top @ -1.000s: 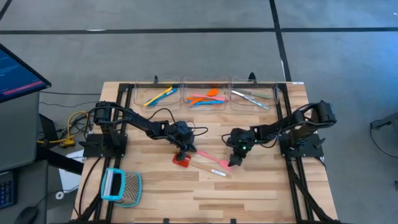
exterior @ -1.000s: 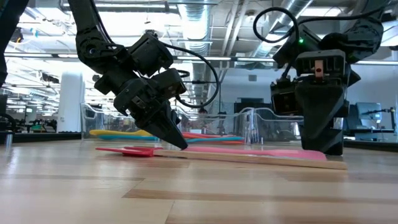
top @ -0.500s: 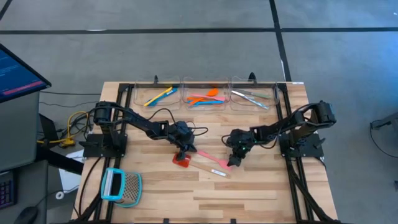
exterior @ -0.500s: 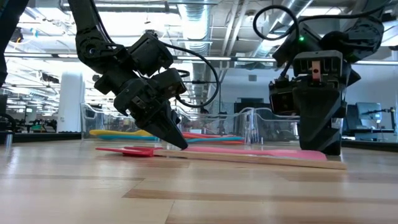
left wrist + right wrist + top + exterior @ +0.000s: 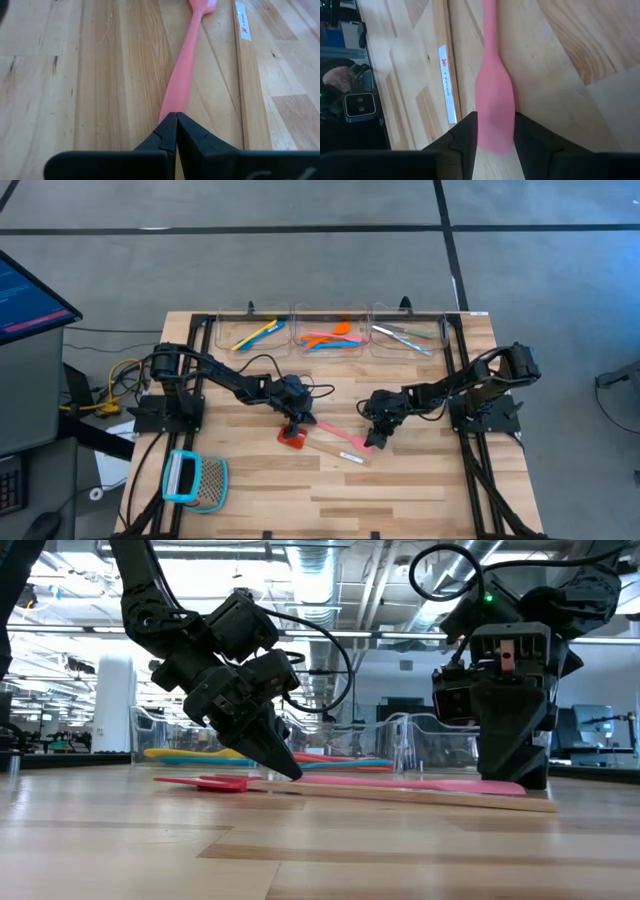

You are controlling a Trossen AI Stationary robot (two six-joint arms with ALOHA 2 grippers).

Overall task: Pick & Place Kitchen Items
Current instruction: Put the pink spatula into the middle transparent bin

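Note:
A pink spatula lies flat on the table, mid-table. Beside it lies a red-headed spatula with a wooden handle. My left gripper is shut, its tips down at the pink spatula's slim end. My right gripper stands over the pink spatula's broad end, partly open and closing. Other utensils, yellow, blue, orange, pink and metal, lie in three clear bins at the far edge. My left gripper has its shut fingertips on the pink spatula's slim end, coming slanting down from the table's left. The end runs under the tips; whether it is pinched I cannot tell. The spatula lies flat on the table. My right gripper has the pink spatula's broad end between its two open fingers, not yet gripped, one on each long edge. The fingers point down, set across the spatula. The spatula lies flat on the table.
A teal-framed metal mesh tool lies near the table's front left corner. The wooden handle of the red-headed spatula runs close alongside the pink one. A monitor stands off the table's left side.
My right gripper has edged slightly toward the table's left over the pink spatula's broad end. The pink spatula and the red-headed spatula lie where they were.

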